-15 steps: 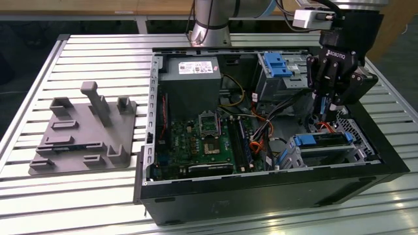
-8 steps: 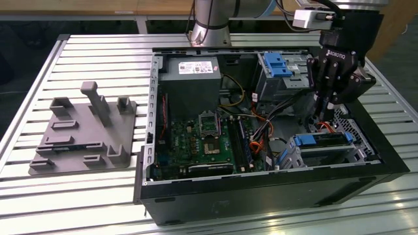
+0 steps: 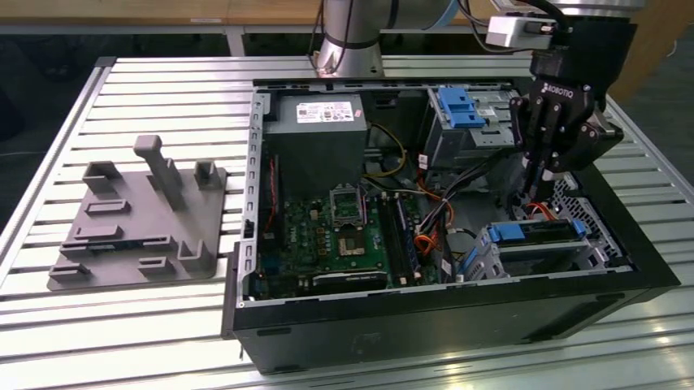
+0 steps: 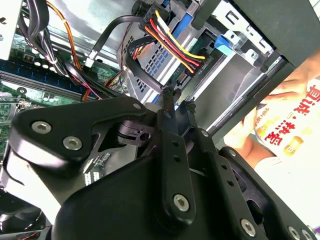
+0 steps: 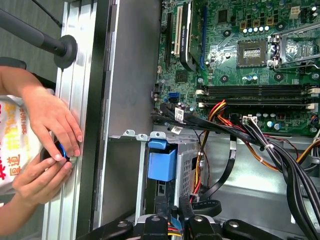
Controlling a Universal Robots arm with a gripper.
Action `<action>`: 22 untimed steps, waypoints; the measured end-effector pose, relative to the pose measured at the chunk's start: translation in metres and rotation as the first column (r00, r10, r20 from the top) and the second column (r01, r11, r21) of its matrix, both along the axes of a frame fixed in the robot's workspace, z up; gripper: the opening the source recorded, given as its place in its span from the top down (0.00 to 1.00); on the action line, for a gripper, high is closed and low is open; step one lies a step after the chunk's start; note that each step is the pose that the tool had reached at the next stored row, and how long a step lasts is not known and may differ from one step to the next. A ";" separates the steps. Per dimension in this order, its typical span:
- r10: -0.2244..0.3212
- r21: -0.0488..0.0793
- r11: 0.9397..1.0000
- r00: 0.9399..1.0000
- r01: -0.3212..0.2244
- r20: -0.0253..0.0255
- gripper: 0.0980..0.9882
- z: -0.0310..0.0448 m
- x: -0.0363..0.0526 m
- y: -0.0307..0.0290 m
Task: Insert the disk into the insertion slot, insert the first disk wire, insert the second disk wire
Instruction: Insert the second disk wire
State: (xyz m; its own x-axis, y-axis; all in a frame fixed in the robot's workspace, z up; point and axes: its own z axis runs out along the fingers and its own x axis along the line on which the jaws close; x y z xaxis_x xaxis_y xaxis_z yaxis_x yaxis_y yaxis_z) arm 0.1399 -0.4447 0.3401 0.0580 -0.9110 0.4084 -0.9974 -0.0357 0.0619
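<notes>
Over the disk (image 3: pixel 542 231) in the insertion slot (image 3: pixel 545 262), fingers (image 4: pixel 169 135) of the gripper (image 3: pixel 531 195) sit nearly together (black wire (image 4: pixel 131 65) beside them).

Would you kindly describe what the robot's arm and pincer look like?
The arm is a silver-grey tube. Its pincer is matte black, built of hinged bars with silver bolt heads and white lettering on the body. A small white camera box sits by the wrist.

Blue-framed disk (image 3: pixel 535 232), seemingly silvery insertion slot (image 3: pixel 591 257)
</notes>
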 end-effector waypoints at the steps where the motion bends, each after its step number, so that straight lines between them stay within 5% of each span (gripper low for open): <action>1: 0.000 0.000 1.000 1.000 0.000 0.000 0.84 -0.0002 0.0000 0.0000; 22: 0.000 0.004 1.000 1.000 0.000 0.000 0.84 -0.0046 0.0017 0.0000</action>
